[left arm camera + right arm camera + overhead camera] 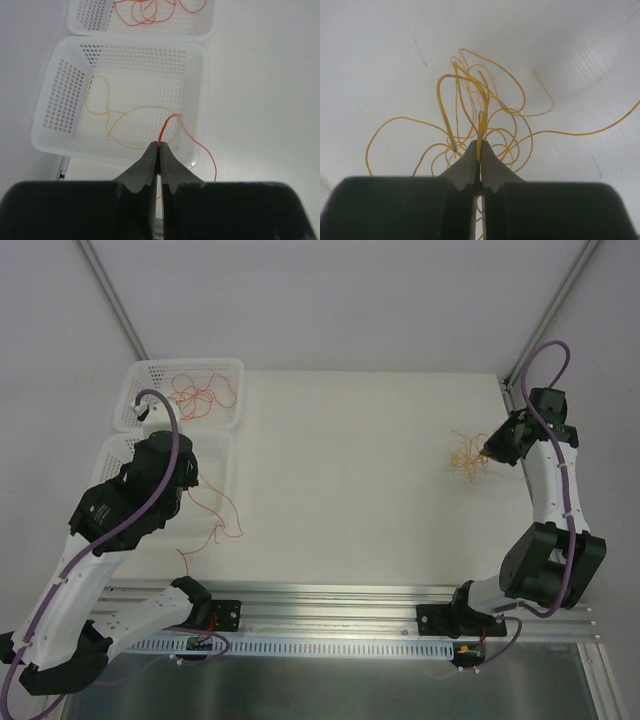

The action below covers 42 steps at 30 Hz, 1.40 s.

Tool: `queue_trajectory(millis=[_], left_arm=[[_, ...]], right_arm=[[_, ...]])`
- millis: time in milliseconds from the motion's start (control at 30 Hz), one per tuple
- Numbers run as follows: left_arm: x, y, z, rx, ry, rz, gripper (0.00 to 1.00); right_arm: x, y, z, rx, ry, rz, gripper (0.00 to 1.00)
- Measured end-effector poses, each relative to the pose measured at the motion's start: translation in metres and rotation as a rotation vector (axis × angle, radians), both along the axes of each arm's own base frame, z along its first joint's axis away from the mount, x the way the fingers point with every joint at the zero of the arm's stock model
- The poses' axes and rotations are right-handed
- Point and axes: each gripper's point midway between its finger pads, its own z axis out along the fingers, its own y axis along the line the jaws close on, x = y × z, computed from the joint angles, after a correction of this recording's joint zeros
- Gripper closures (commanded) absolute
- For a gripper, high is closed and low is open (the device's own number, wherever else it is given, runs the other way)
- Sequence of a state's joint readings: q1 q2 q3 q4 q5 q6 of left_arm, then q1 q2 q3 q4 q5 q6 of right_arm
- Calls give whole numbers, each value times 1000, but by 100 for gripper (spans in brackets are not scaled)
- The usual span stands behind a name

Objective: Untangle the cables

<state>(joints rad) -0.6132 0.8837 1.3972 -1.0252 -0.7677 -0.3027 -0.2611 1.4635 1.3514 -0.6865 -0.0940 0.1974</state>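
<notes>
Two pinches, both shut: L gripper (pixel 159 146) holds a red cable (pixel 166 124) over the near basket (pixel 54 146); R gripper (pixel 480 146) holds a strand of the yellow tangle (pixel 487 100), far right. Yank R and you'll prob. cinch knots or drag the lot; the red tail may snag the rim. Table (pixel 350 500) is white and smooth, walls (pixel 350 300) white.

end of one yellow cable (pixel 580 134) beyond the right wrist view's edge, near basket (pixel 215 437) partly under the left arm (pixel 130 495)

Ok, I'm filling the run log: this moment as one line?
left gripper: shut on red wire, at near basket | right gripper: shut on yellow tangle | far basket: red wires
</notes>
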Motion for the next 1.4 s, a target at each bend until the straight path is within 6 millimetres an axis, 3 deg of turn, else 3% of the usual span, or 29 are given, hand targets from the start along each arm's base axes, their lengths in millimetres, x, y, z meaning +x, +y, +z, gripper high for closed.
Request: queue_trajectory(millis=[167, 267, 333, 467, 500, 600, 700, 867, 1100, 1233, 1400], left_arm=[[2, -16, 3, -54, 3, -69, 100], [5, -28, 12, -97, -7, -117, 100], [8, -37, 21, -130, -22, -153, 100], [15, -62, 42, -205, -48, -246, 100], [17, -68, 49, -223, -57, -270, 100], [25, -92, 70, -286, -86, -358, 100], [32, -115, 91, -333, -112, -438, 100], [52, -143, 122, -366, -161, -520, 100], [84, -167, 178, -357, -295, -579, 100], [102, -165, 205, -324, -403, -570, 100], [139, -138, 223, -270, -505, -475, 100]], right_arm=[[-21, 45, -31, 50, 63, 118, 99], [-42, 78, -65, 73, 146, 207, 97], [-57, 96, -87, 85, 198, 257, 90], [-87, 125, -117, 100, 285, 341, 68], [-91, 130, -120, 100, 294, 357, 55], [-101, 147, -125, 98, 297, 415, 33], [-108, 157, -117, 87, 265, 462, 17], [-114, 168, -84, 46, 138, 544, 1], [-136, 171, -42, -3, -16, 619, 0], [-144, 166, -24, -21, -86, 626, 0], [-153, 163, -8, -38, -163, 644, 0]])
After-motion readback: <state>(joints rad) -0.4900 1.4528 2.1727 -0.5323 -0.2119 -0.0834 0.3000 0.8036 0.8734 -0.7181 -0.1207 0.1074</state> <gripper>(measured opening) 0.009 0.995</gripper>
